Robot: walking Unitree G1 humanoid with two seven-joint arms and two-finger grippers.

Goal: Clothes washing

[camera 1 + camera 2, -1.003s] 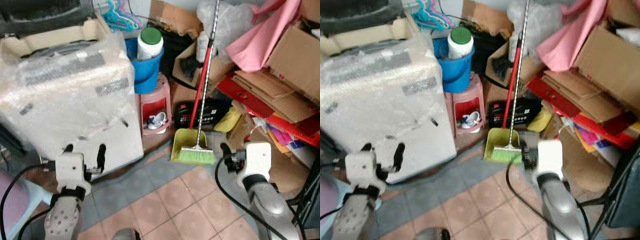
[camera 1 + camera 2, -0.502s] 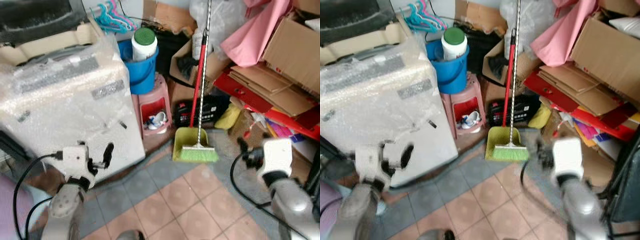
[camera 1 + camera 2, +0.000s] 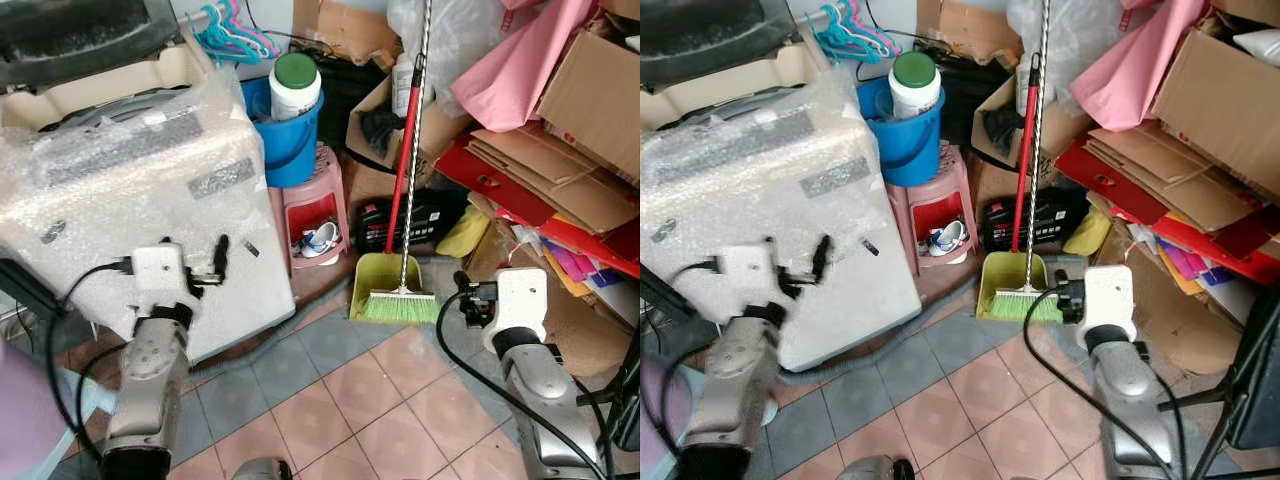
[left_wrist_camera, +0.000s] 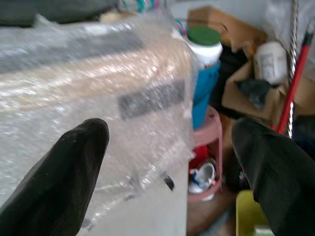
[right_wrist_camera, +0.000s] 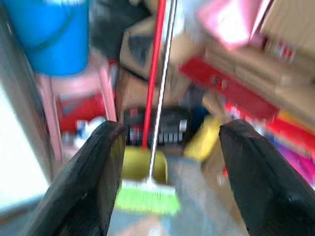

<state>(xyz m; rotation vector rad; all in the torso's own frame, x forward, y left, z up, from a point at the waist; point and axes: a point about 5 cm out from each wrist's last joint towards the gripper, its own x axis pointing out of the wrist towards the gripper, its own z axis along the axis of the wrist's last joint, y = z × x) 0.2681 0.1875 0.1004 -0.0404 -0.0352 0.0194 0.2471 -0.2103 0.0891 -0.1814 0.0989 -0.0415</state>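
Standing at the far left, the bubble-wrapped washing machine [image 3: 130,190] is upright on the tiled floor [image 3: 340,410], its top lid raised and its front toward the camera. The left tool [image 3: 193,262] hovers before the machine's front panel, its fingers [image 4: 74,167] spread wide, holding nothing. Right of the machine sits a blue bucket [image 3: 290,135] with a green-capped jar [image 3: 296,85] on a pink stool [image 3: 315,210]. Farther right, a green broom [image 3: 398,300] and yellow dustpan [image 3: 378,280] lean upright. The right tool [image 3: 462,298] hangs well right of the machine, fingers [image 5: 98,172] apart and empty, beside cardboard boxes [image 3: 560,140].
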